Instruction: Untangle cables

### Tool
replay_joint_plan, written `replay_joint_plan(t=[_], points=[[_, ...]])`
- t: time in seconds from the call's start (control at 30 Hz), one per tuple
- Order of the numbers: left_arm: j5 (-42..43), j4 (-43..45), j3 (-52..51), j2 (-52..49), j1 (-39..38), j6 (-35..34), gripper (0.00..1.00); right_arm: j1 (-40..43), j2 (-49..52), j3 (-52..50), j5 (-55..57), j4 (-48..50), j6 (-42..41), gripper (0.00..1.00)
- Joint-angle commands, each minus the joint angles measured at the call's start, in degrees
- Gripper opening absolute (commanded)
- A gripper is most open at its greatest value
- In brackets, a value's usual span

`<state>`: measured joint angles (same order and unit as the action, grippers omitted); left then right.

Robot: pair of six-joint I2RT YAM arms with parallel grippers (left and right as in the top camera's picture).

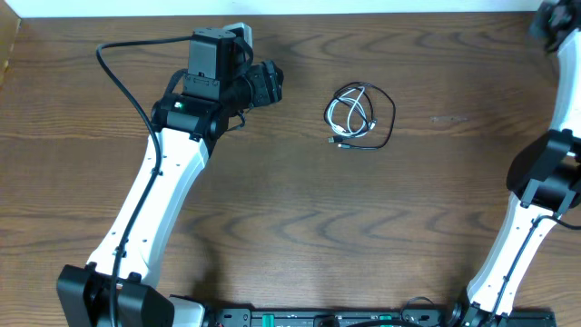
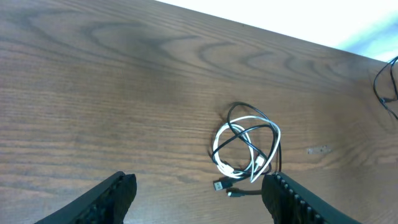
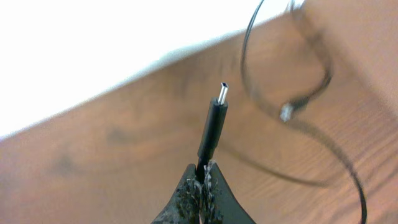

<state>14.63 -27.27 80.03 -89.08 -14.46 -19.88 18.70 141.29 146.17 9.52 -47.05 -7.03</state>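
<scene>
Fingers (image 2: 112, 196) of the left gripper (image 2: 199, 186) are spread; the right gripper (image 3: 202, 173) pinches a black plug (image 3: 212, 127). Grasp only one loop of the cables (image 2: 239, 135).

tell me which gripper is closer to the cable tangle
Left. The left gripper is open high above the table, left of the cable tangle, facing it; the right gripper, shut on a black plug, is far off on the tangle's other side.
</scene>
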Motion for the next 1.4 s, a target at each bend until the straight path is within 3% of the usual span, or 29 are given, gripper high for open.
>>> replay_joint_plan(t=[0.0, 0.23, 0.37, 0.8, 0.83, 0.87, 0.9, 1.1, 1.37], points=[[-0.8, 0.5, 0.7, -0.5, -0.1, -0.1, 0.70, 1.6, -0.5, 4.1, 0.9, 2.7, -6.6, 0.01], [-0.8, 0.4, 0.7, -0.5, -0.1, -0.1, 0.70, 5.6, 1.1, 1.8, 0.9, 12.0, -16.2, 0.01], [-0.8, 0.4, 0.7, -0.5, -0.1, -0.1, 0.70, 7.0, 3.7, 1.8, 2.0, 14.6, -16.6, 0.01], [-0.4, 0.4, 0.7, -0.5, -0.1, -0.1, 0.70, 13.2, 10.8, 1.8, 3.4, 6.1, -16.5, 0.03], [-0.1, 0.4, 0.7, -0.5, -0.1, -0.1, 0.70, 14.0, 10.8, 1.8, 2.5, 6.2, -16.0, 0.17], [-0.1, 0.4, 0.7, -0.5, -0.1, -0.1, 0.70, 15.2, 10.7, 1.9, -1.3, 7.7, -14.7, 0.73], [-0.1, 0.4, 0.7, -0.5, -0.1, -0.1, 0.70, 15.8, 10.5, 1.9, -4.2, 8.2, -14.6, 0.99], [-0.1, 0.4, 0.7, -0.5, -0.1, -0.1, 0.70, 17.2, 8.1, 1.9, -16.2, 8.2, -14.2, 0.99], [-0.1, 0.4, 0.7, -0.5, -0.1, -0.1, 0.70, 13.7, 1.5, 1.9, -25.0, 0.7, -4.9, 0.99]])
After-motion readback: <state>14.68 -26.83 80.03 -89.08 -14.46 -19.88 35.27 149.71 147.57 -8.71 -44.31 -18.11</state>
